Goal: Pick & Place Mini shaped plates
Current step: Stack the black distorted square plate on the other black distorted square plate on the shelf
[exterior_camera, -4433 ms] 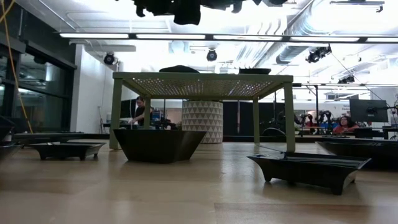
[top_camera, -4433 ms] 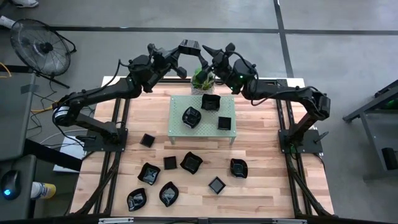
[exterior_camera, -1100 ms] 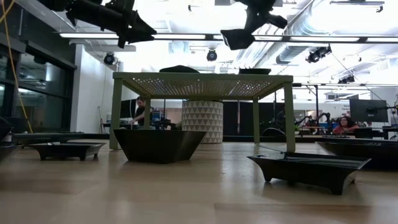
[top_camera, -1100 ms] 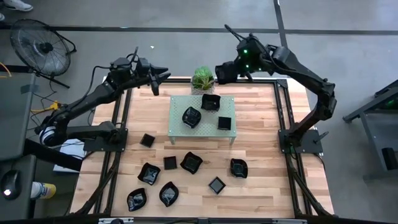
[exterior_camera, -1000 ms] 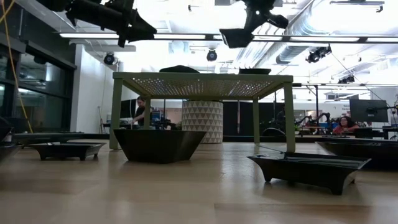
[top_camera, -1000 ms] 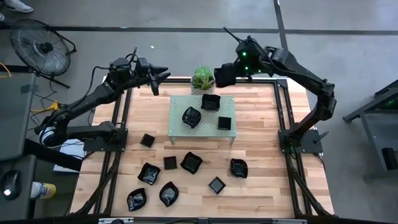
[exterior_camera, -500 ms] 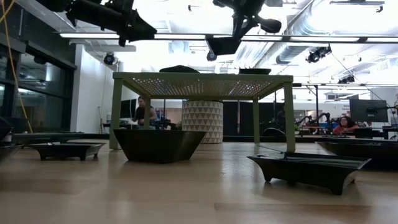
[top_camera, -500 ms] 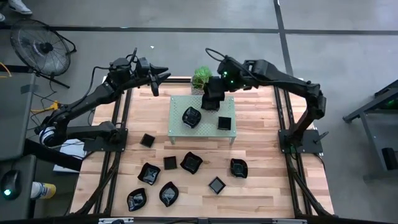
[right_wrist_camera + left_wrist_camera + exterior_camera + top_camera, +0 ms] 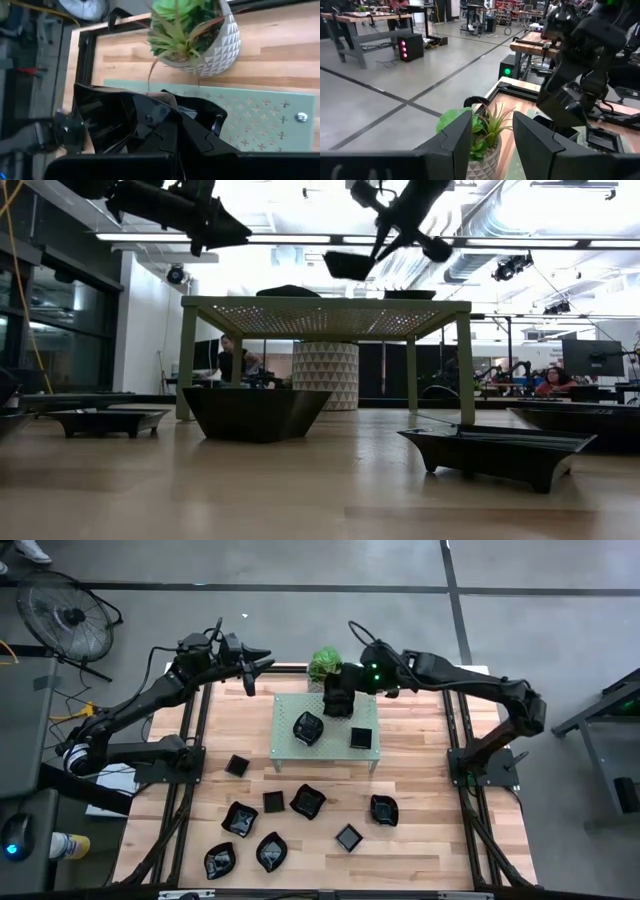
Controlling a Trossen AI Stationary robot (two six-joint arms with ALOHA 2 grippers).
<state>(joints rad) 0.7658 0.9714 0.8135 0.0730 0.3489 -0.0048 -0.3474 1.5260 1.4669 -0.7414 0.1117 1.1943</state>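
Hovering over the far edge of the pale green rack, the right end effector has its fingers together, and it's pinching a black plate, with another right under it. Two more plates sit on the rack, a wavy one and a square one; eight others are scattered toward the counter's near edge. The left end effector, fingers apart, waits empty off the far left corner by the potted plant.

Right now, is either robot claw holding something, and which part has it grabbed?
The right claw grips a black mini plate by its rim, above the green rack. The left claw holds nothing.
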